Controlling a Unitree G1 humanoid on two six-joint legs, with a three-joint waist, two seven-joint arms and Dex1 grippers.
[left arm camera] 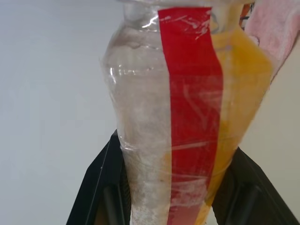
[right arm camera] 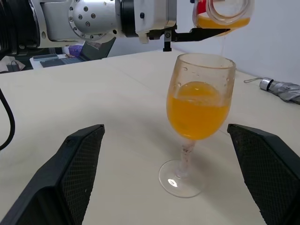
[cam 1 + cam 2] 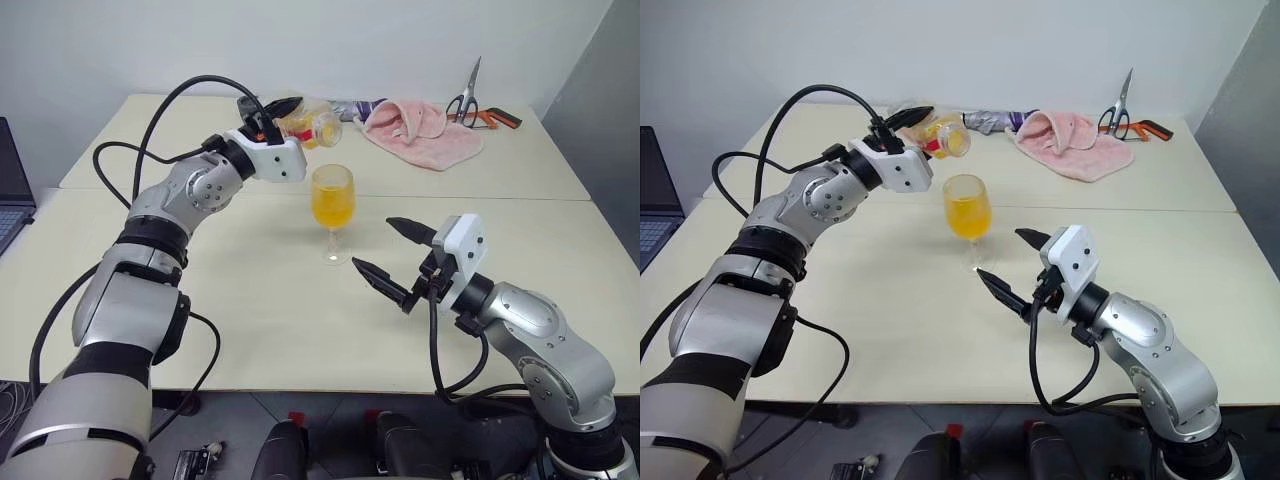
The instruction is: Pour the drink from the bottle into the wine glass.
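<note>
Bottle point(image 3: 312, 125) above wine glass point(image 3: 332, 205), on table point(image 3: 250, 300).

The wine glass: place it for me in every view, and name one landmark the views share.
Left eye view: wine glass at table centre, below the tilted bottle.
Right eye view: centre, ahead of the right gripper.
Left wrist view: not in it.
Right wrist view: centre, between the fingers.
Shared landmark: the bottle.

We see two cream tables point(image 3: 250, 330) pushed together edge to edge. On the near one the wine glass point(image 3: 332, 205) stands upright close to that seam, partly full of orange drink point(image 3: 331, 207). Along the far table's back edge lie a pink towel point(image 3: 420, 130), scissors point(image 3: 467, 100) toward the right corner, and a folded grey umbrella point(image 3: 990, 121).
</note>
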